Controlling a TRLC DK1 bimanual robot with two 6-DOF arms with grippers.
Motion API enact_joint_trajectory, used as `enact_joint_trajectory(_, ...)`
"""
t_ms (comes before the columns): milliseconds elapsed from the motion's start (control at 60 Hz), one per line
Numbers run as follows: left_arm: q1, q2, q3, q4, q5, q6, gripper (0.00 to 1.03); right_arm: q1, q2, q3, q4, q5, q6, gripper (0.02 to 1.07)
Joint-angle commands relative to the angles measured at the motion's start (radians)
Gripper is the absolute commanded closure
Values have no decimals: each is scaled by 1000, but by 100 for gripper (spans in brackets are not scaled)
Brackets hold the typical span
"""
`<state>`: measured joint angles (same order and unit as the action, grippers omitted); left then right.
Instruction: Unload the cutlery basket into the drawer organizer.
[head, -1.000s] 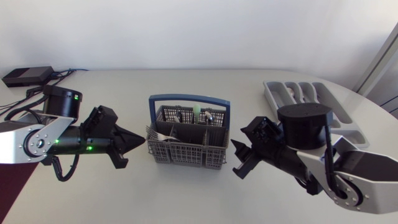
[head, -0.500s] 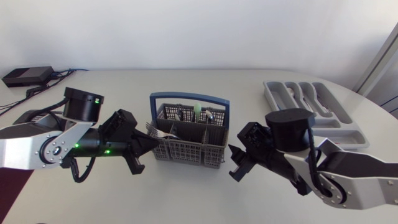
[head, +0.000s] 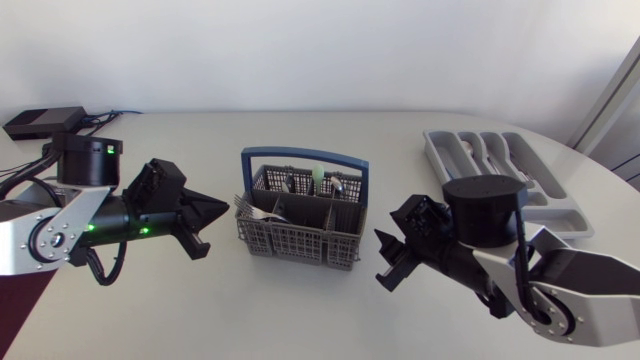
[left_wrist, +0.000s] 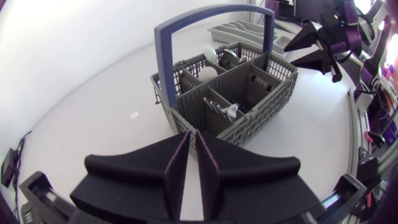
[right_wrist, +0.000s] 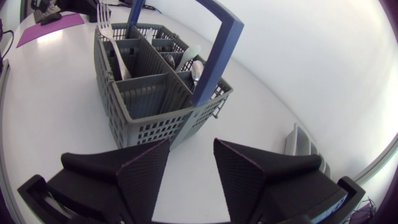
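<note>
— What changed just now?

— Half a second ago my left claw (head: 222, 208) was right up at the near end wall of the basket (head: 300, 243), beside the fork (head: 250, 212) that sticks out over that corner. It has since drawn back, and bare table lies between its tip and the basket. It came away with nothing.

— Is it open or closed?

— Closed. The two fingers lie together with only a thin slit between them and nothing in it. My right claw (right_wrist: 191, 146) stands open with a clear gap between its fingers, and it is empty too. It had edged nearer the basket's other end, then backed off to about where it stood a second ago.

— And the basket?

— It hasn't shifted. It stands ahead of both claws, between them, with its blue handle (head: 305, 157) upright. The fork and a pale spoon (left_wrist: 211, 55) are still in their compartments. The organizer (head: 560, 205) lies behind my right claw, beyond that arm and well apart from the basket.

— What does that mean for the job?

— I judge that reach was a miss or a probe, not a pick, so this pass unloaded nothing. The left claw would have to open before it goes at the fork again.
</note>
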<state>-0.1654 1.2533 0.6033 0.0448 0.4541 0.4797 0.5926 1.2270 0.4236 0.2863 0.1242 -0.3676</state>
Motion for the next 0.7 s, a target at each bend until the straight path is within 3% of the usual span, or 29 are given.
enact_joint_trajectory(0,-2,69,-28,32,-11,25,90,-7,19,-14,1,0,-4,53)
enact_joint_trajectory(150,-46,186,-2,79,-42,25,90,7,81,17,20,2,9,53)
enact_joint_trajectory(683,-186,270,58,130,-107,-10,90,-22,200,106,67,3,2,53)
